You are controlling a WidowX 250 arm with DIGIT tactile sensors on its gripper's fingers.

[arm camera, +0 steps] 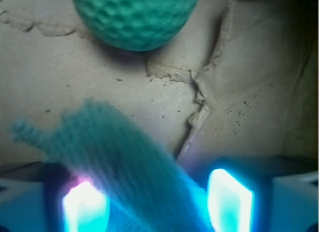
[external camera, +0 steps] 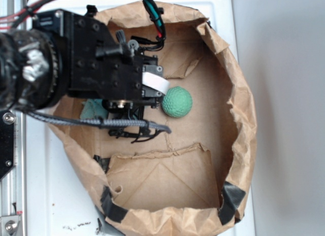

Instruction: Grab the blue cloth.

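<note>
Jaws: two glowing pale fingers [arm camera: 84, 207] standing apart, with the fuzzy pale teal terry cloth [arm camera: 124, 167] running up between them. Whether they pinch the cloth or merely straddle it, I cannot tell; a gap shows beside the right-hand finger.

Gripper [arm camera: 157, 204]: black WidowX unit, poised over the left-centre of the bag floor in the exterior view.

Task item: the teal cloth, mostly hidden under the arm from outside, with only a corner [external camera: 93, 109] showing at the gripper's left. Wrist view shows it draped diagonally between the fingers, blurred, its free end reaching toward the upper left.

Step in hand, judged: securing the cloth. To do it well, close fully on the thick fold lying between the fingers rather than the thin loose end, and check the pinch holds before lifting straight up, clear of the paper wall.

Container: rolled-down brown paper bag [external camera: 238, 119] with crumpled rim, taped at the lower corners, creased and torn floor.

Contents: the cloth; one round green dimpled ball [external camera: 177, 102], just beside the gripper, apart from the cloth, not to be taken.
</note>
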